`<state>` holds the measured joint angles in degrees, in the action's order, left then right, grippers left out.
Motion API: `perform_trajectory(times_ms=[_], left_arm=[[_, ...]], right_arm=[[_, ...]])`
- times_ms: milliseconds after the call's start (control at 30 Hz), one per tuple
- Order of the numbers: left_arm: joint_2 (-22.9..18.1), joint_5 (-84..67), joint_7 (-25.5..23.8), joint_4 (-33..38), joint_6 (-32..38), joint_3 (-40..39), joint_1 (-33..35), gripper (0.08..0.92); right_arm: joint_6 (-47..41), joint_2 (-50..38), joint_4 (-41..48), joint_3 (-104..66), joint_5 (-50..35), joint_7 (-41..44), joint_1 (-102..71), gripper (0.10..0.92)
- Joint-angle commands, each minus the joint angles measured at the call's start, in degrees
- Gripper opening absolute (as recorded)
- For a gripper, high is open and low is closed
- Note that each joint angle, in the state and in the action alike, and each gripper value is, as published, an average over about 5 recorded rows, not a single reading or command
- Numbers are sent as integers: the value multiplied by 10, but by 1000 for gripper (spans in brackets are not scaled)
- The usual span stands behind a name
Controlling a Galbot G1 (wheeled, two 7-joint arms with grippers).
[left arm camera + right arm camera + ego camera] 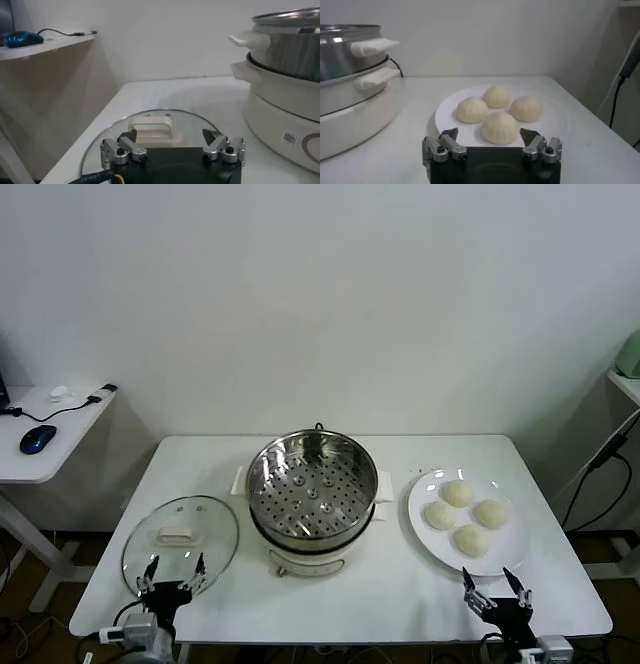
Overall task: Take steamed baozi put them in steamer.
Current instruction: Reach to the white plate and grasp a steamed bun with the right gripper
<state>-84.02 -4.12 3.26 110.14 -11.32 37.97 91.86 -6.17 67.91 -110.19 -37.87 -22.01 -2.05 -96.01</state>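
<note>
Several cream-white steamed baozi lie together on a white plate at the table's right. The steamer, a shiny steel pot with a perforated tray on a white base, stands uncovered at the table's middle. My right gripper hovers open at the front edge, just before the plate, holding nothing. My left gripper is open and empty at the front left, over the near rim of the glass lid.
A round glass lid with a white handle lies flat left of the steamer. A side desk with a blue mouse stands off to the left. A black cable hangs at the right.
</note>
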Motion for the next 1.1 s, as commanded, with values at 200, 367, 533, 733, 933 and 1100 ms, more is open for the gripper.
perform_trajectory(times_ms=[200, 367, 533, 733, 933, 1100], left_arm=[[5, -2, 0, 1, 3, -3, 0, 823], [7, -9, 0, 6, 5, -6, -1, 823], [11, -12, 0, 10, 9, -6, 3, 823], [14, -12, 1, 8, 15, -9, 8, 823], [11, -10, 1, 2, 18, -11, 9, 823], [9, -9, 2, -5, 21, -11, 9, 823]], right_arm=[[-115, -143, 101, 29, -4, 2, 280, 823], [-160, -283, 196, 159, -21, 94, 461, 823], [-156, -423, 271, 356, -1, 297, 621, 823], [-44, -481, 366, 630, 64, 560, 865, 823], [81, -423, 485, 878, 156, 704, 1085, 823], [93, -347, 558, 1011, 160, 743, 1191, 823]])
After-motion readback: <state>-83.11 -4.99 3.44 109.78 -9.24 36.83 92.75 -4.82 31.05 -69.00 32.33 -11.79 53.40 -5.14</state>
